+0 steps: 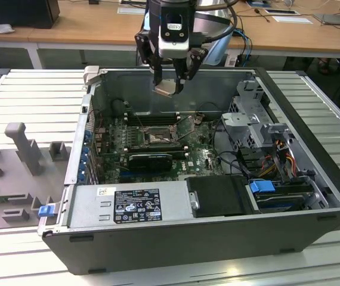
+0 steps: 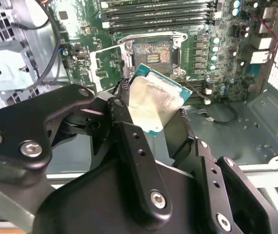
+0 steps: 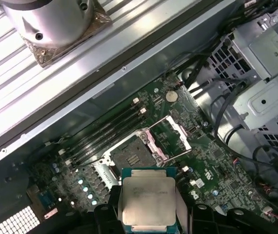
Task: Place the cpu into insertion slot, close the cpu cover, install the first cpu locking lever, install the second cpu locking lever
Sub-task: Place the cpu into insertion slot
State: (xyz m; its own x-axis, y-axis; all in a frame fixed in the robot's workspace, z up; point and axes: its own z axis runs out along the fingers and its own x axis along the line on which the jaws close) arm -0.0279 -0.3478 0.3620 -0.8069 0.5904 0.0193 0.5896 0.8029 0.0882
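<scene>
The tool [image 1: 169, 85] is clamped on the cpu [image 3: 147, 202], held clear above the slot [image 3: 135, 155], cover [image 3: 182, 132] raised. The cpu should be squared to the slot and lowered flat, unforced.

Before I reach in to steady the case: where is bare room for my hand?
Bare: the ribbed table on the exterior view's left, beside the case, past the grey fixtures; also the strip on its right. Crowded: around the insertion slot, where the pincer holds the cpu overhead, and the drive cage.
</scene>
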